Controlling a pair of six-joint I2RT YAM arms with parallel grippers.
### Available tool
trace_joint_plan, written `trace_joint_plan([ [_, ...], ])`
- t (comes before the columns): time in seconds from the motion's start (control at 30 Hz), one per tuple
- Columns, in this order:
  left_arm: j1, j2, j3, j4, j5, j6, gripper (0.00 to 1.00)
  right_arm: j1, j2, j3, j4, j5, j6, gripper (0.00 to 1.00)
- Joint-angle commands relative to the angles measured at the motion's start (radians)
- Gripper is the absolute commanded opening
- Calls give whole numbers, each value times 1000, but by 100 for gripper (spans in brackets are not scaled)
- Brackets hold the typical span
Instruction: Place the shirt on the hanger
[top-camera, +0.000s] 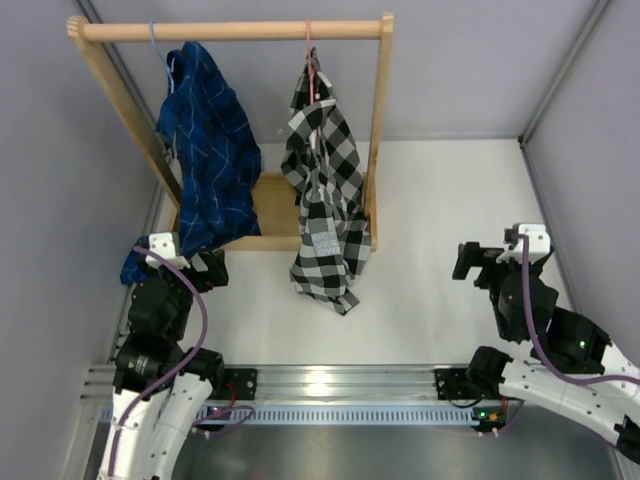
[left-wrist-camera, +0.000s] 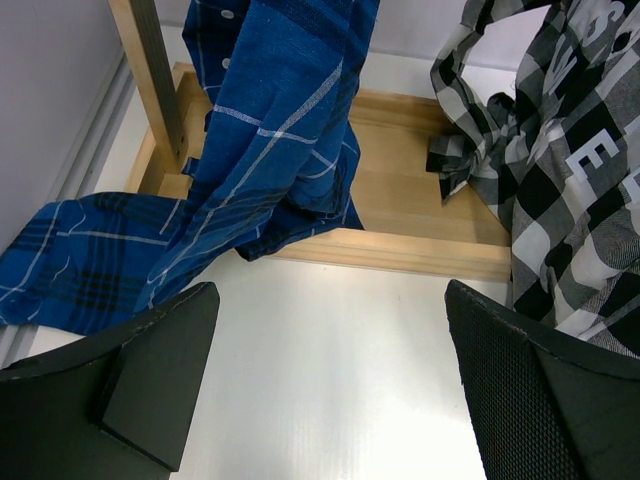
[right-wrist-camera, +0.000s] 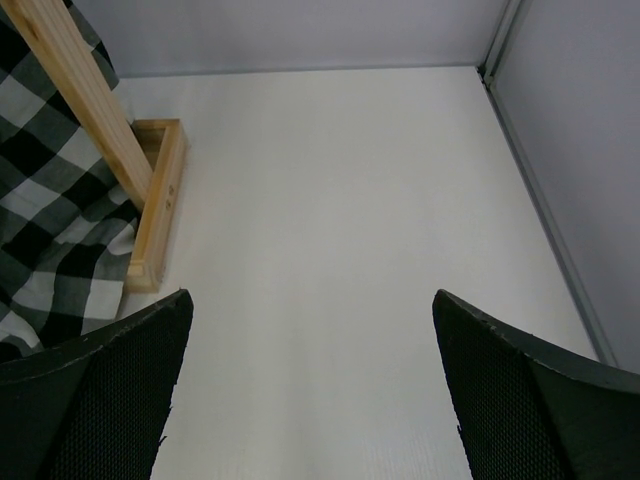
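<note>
The black-and-white check shirt (top-camera: 325, 190) hangs bunched from the pink wire hanger (top-camera: 313, 72), whose hook sits over the top rail (top-camera: 230, 30) of a wooden garment rack (top-camera: 378, 140). The shirt droops down the right side of the rack, past its base, and its lower end reaches the white tabletop (top-camera: 450, 200). A pale patch (top-camera: 325, 245) low on the fabric carries print too small to read from above. In the left wrist view large pale letters (left-wrist-camera: 587, 157) run across the checks; an "E" is clear, and the others are cut by folds.

A blue plaid shirt (top-camera: 205, 140) hangs on the left end of the same rail, one end trailing onto the tabletop by the left arm.

The left pincer (top-camera: 190, 262) is held high above the tabletop in front of the rack base, fingers (left-wrist-camera: 160, 370) spread wide, nothing between them. The right pincer (top-camera: 470, 260) is well apart to the right over bare tabletop, its fingers (right-wrist-camera: 530, 390) likewise wide apart and holding nothing.
</note>
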Motion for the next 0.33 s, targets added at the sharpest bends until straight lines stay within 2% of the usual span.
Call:
trace_joint_plan([
  [0.0, 8, 7, -6, 49, 18, 8, 98, -9, 12, 16, -17, 29, 18, 99],
  [0.3, 8, 9, -6, 53, 22, 9, 98, -9, 15, 9, -16, 34, 31, 99],
])
